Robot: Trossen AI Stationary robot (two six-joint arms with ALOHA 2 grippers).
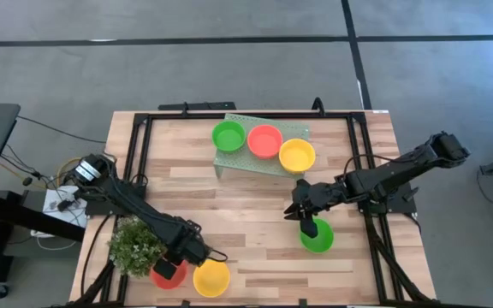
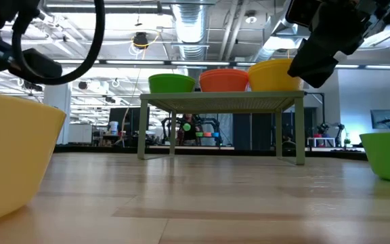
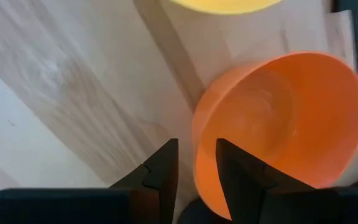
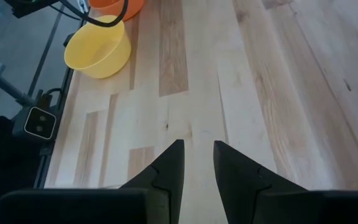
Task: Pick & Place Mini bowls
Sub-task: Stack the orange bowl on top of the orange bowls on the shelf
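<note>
Light wooden slatted table bearing a pale green perforated rack, with green, red and yellow small round plastic bowls on top; beside a bushy green plant, red-orange shallow plastic bowl at the near edge, its rim not yet pinched between the narrowly parted fingers of the left gripper; best lifted straight, clear of the neighbouring yellow plastic bowl; right gripper empty, fingers slightly apart, just beside the lone green plastic bowl.

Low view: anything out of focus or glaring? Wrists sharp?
Low view: the near yellow bowl looms large and soft, ceiling lights glare. Left wrist view: the orange-red bowl is blurred at its rim. Right wrist view: crisp wood grain.
</note>
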